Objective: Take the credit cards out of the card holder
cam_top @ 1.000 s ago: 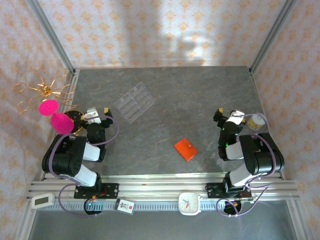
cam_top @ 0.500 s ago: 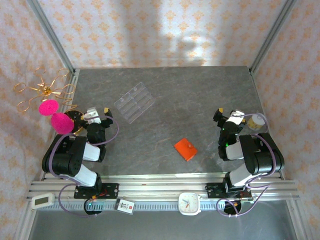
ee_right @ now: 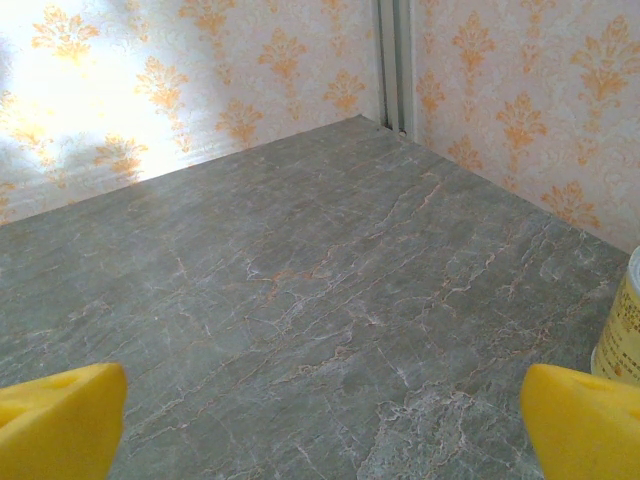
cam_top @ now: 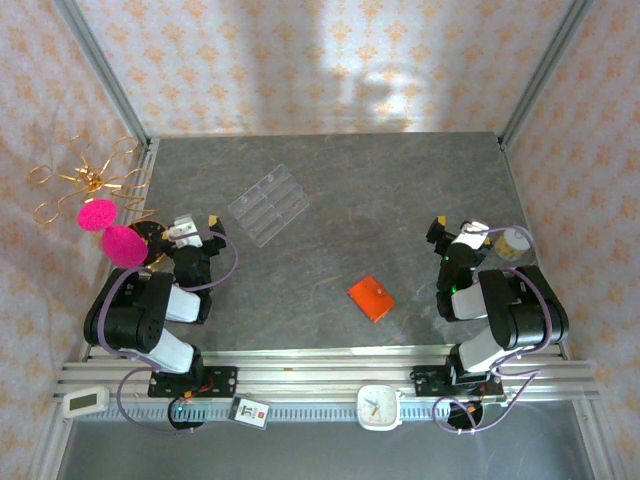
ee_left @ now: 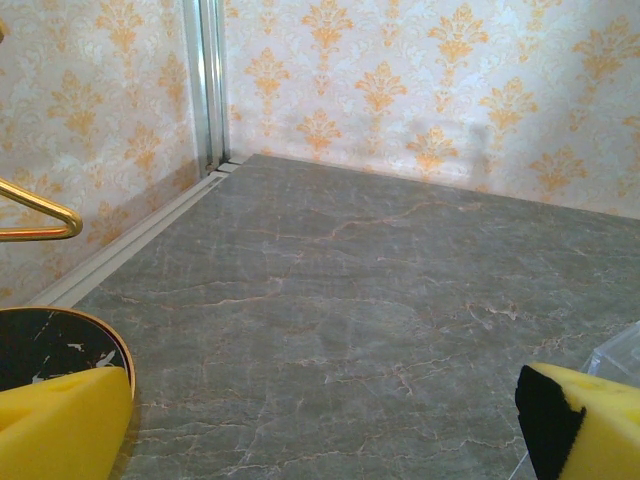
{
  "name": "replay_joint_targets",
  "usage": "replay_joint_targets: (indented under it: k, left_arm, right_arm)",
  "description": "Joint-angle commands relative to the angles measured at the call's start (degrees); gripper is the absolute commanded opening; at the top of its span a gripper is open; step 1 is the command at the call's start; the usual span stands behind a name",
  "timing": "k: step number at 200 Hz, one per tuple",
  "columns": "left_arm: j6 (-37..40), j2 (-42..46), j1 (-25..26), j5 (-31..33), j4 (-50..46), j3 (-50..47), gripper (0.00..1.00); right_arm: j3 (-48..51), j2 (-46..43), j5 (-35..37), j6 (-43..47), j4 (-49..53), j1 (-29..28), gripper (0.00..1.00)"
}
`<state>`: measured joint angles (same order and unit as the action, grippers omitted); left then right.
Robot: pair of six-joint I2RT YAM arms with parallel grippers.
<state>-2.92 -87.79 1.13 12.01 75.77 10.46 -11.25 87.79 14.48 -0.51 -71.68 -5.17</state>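
The card holder (cam_top: 371, 298), a small orange wallet, lies folded shut on the grey marbled table (cam_top: 400, 190), a little right of centre and near the front edge. The credit cards are hidden. My left gripper (cam_top: 197, 226) rests over the table's left side, far from the wallet. It is open, and its yellow fingertips (ee_left: 60, 425) stand wide apart with bare table between them (ee_left: 325, 430). My right gripper (cam_top: 455, 226) rests at the right side, up and to the right of the wallet. It is also open (ee_right: 320, 425), with yellow pads (ee_right: 585, 415) far apart.
A clear plastic compartment tray (cam_top: 268, 204) lies at the back left; its corner (ee_left: 620, 352) is beside my left finger. Pink pompoms (cam_top: 110, 232), a gold wire piece (cam_top: 85, 180) and a black round coaster (ee_left: 45, 345) crowd the left edge. A small yellow jar (cam_top: 514, 241) stands at the right.
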Motion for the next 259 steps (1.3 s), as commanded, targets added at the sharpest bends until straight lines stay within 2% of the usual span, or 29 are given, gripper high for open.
replay_joint_targets:
  k: [1, 108, 125, 164, 192, 214, 226, 242, 252, 259]
  left_arm:
    - [0.64, -0.26, -0.07, -1.11, 1.4, 1.19, 0.99]
    - [0.63, -0.14, -0.14, -0.54, 2.03, 0.98, 0.99]
    - [-0.19, 3.9, 0.06, 1.22, -1.28, 0.7, 0.99]
    - [-0.36, 12.14, 0.91, 5.62, -6.84, 0.25, 0.99]
    - [-5.47, 20.91, 1.24, 8.92, -15.67, 1.78, 0.99]
    - [-11.16, 27.17, 1.32, 8.56, -21.6, 3.64, 0.99]
    - [-13.56, 29.64, 1.4, 8.44, -25.39, 5.11, 0.99]
    - [-16.49, 32.26, 1.42, 8.48, -29.05, 6.77, 0.99]
    - [-19.08, 33.76, 1.39, 8.35, -30.68, 7.42, 0.99]
    - [-21.31, 34.64, 1.42, 8.13, -31.06, 7.48, 0.99]
  right_arm:
    - [-0.62, -0.49, -0.07, 0.43, -1.99, 0.43, 1.0]
    - [-0.64, -0.73, -0.45, 0.46, -2.03, 0.51, 1.0]
    - [-2.74, -2.78, -1.25, 0.37, 3.9, 0.51, 1.0]
    - [-1.9, -3.69, -0.33, 0.57, 2.49, 0.51, 1.0]
    - [-10.43, -9.48, 0.61, 0.03, 21.09, 0.51, 1.0]
    - [-15.0, -11.75, 0.33, -8.34, 28.31, 0.35, 1.0]
    - [-16.41, -12.11, 2.86, -13.48, 30.03, -0.47, 1.0]
    - [-18.77, -11.38, 3.71, -26.12, 34.55, -0.5, 1.0]
    - [-22.41, -10.27, -1.5, -33.96, 41.92, 0.53, 1.0]
    - [-24.54, -8.52, -8.1, -34.34, 43.56, 0.85, 1.0]
